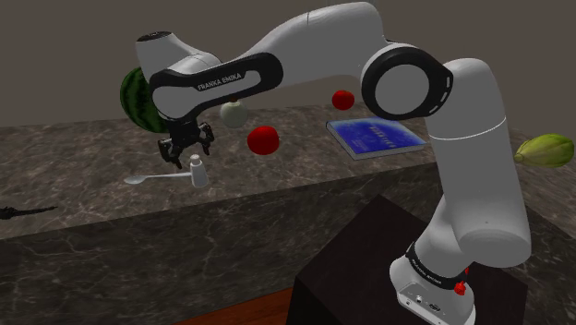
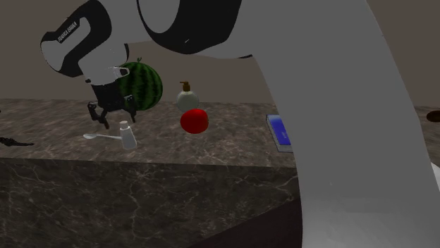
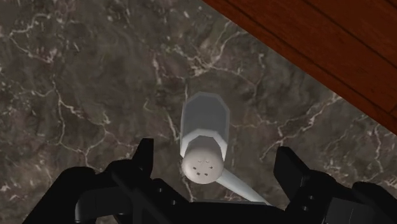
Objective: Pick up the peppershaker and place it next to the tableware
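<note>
Wrist view: the white pepper shaker (image 3: 203, 137) stands upright on the dark marble counter (image 3: 76, 83), its holed cap facing the camera. It sits between the two black fingers of the gripper (image 3: 215, 162), which are spread wide and touch it on neither side. A pale spoon (image 3: 240, 188) has its handle running in just beside the shaker's base. Past the counter's front edge lies a reddish wooden floor (image 3: 331, 44).

From the shoulder view, the pepper shaker (image 1: 197, 172) is near the counter's (image 1: 92, 217) front edge. The gripper (image 1: 187, 153) hangs just above it, with nothing held, and the spoon (image 1: 148, 177) lies alongside, its bowl pointing away from the shaker.

Farther back on the counter are a red fruit (image 1: 263, 139) and a pale round bottle (image 1: 234, 113). A striped watermelon (image 1: 138, 100) sits by the back edge, behind the arm. A second, smaller red fruit (image 1: 343, 99) and a blue book (image 1: 376, 138) lie well apart from the shaker, towards the arm's base. A yellow-green fruit (image 1: 545, 150) sits at the far end. A small black object (image 1: 18, 212) rests near the front edge at the opposite end. The dark stand (image 1: 360, 268) is in front of the counter.
</note>
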Available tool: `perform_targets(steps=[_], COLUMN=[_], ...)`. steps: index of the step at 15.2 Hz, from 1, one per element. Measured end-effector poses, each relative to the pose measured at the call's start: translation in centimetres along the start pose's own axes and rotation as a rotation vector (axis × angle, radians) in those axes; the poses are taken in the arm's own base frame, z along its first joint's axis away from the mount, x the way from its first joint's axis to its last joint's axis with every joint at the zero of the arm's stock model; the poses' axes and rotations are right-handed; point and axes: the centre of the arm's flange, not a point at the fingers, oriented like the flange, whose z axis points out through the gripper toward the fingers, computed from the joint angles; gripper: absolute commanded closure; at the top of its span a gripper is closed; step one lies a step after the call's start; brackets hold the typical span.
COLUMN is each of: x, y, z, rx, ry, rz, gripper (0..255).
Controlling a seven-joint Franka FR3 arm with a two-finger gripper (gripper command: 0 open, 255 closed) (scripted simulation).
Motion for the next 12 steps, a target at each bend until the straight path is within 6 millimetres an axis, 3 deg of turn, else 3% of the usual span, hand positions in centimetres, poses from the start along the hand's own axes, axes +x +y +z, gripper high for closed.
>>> perform_targets(steps=[3,7,12], x=[0.0,0.0,0.0], y=[-0.1,0.0,0.0], z=[-0.6,-4.4,-5.0], rx=[0.000,0.000,0.000], ry=[0.000,0.001,0.000], rz=[0.000,0.000,0.000], gripper=[0,0,0])
